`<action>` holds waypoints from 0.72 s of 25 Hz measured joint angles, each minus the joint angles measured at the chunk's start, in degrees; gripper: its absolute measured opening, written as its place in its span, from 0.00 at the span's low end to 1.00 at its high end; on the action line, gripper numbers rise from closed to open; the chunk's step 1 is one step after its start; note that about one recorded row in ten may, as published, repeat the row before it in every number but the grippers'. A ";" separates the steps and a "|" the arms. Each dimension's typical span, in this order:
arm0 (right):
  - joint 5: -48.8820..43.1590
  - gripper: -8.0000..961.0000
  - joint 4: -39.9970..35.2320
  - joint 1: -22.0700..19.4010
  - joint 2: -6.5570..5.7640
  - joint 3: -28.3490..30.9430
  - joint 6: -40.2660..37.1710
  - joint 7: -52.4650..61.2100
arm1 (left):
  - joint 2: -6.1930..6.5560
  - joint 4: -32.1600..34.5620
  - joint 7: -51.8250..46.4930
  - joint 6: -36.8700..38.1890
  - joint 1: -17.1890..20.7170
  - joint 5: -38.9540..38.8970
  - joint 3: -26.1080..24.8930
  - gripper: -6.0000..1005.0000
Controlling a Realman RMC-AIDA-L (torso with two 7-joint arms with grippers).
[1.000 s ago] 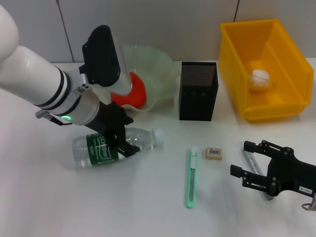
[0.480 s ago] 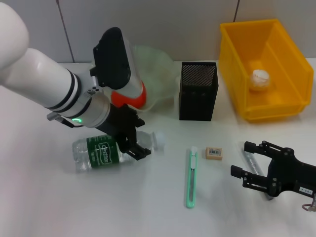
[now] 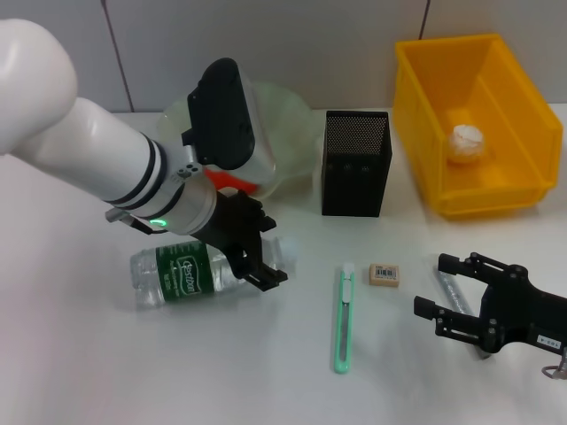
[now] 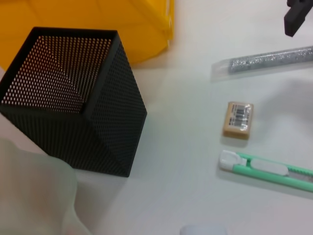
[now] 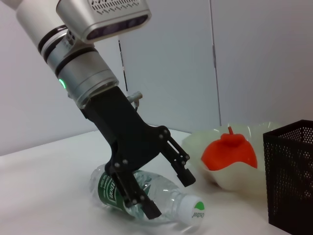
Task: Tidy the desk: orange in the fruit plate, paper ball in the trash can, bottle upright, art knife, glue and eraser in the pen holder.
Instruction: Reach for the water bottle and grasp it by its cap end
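Note:
The clear bottle with a green label lies on its side; the right wrist view shows the bottle too. My left gripper is open and straddles its neck end, one finger on each side. The orange sits in the pale green fruit plate, mostly hidden behind my left arm. The paper ball lies in the yellow trash can. The green art knife, eraser and glue lie in front of the black mesh pen holder. My right gripper stands open over the glue.
The left wrist view looks down on the pen holder, eraser, art knife and glue. The white table is bare at the front left.
My left gripper has slid right along the bottle, from the label toward the cap end. The bottle and the right arm have not moved.

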 joint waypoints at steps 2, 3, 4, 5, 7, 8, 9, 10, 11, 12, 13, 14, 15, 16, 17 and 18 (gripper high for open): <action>0.00 0.80 0.00 0.04 0.00 0.00 0.00 0.00 | -0.01 -1.07 -0.30 -0.74 -0.80 -0.28 0.45 0.78; 0.00 0.80 0.00 0.07 0.00 0.00 0.00 0.00 | -0.01 -1.07 -0.30 -0.74 -0.80 -0.28 0.45 0.78; 0.00 0.80 0.00 0.10 0.00 0.00 0.00 0.00 | -0.01 -1.07 -0.30 -0.74 -0.80 -0.28 0.45 0.78; 0.00 0.80 0.00 0.12 0.00 0.00 0.00 0.00 | -0.02 -1.90 -0.40 -1.22 -1.28 -0.53 0.68 0.78; 0.00 0.80 0.00 0.14 0.00 0.00 0.00 0.00 | -0.02 -3.38 -0.50 -2.10 -2.26 -0.86 0.79 0.78; 0.00 0.80 0.00 0.15 0.00 0.00 0.00 0.00 | -0.02 -3.85 -0.65 -2.54 -2.61 -0.88 0.84 0.78; 0.00 0.80 0.00 0.15 0.00 0.00 0.00 0.00 | -0.02 -4.57 -0.92 -3.16 -3.05 -0.90 1.13 0.78; 0.00 0.80 0.00 0.16 0.00 0.00 0.00 0.00 | -0.02 -4.57 -0.92 -3.16 -3.05 -0.90 1.13 0.78; 0.00 0.80 0.00 0.16 0.00 0.00 0.08 0.00 | -0.02 -5.44 -1.36 -4.05 -3.63 -0.91 1.94 0.78; 0.00 0.80 0.00 0.17 0.00 0.00 0.17 0.00 | -0.02 -5.63 -1.51 -4.32 -3.75 -0.91 2.21 0.78; 0.00 0.80 0.00 0.20 0.00 0.00 0.34 0.00 | -0.02 -5.86 -1.69 -4.61 -3.89 -0.91 2.52 0.78; 0.00 0.80 0.00 0.23 0.00 0.00 0.47 0.00 | -0.02 -6.18 -2.06 -5.03 -4.15 -0.87 3.12 0.78; 0.00 0.80 0.00 0.25 0.00 0.00 0.58 0.00 | -0.02 -6.47 -2.41 -5.38 -4.39 -0.78 3.76 0.78; 0.00 0.80 0.00 0.26 0.00 0.00 0.62 0.00 | -0.02 -6.55 -2.53 -5.56 -4.47 -0.78 4.08 0.78; 0.00 0.80 0.00 0.26 0.00 0.00 0.65 0.00 | -0.02 -6.63 -2.66 -5.76 -4.57 -0.77 4.41 0.78; 0.00 0.80 0.00 0.26 0.00 0.00 0.66 0.00 | -0.02 -6.65 -2.71 -5.91 -4.64 -0.76 4.68 0.78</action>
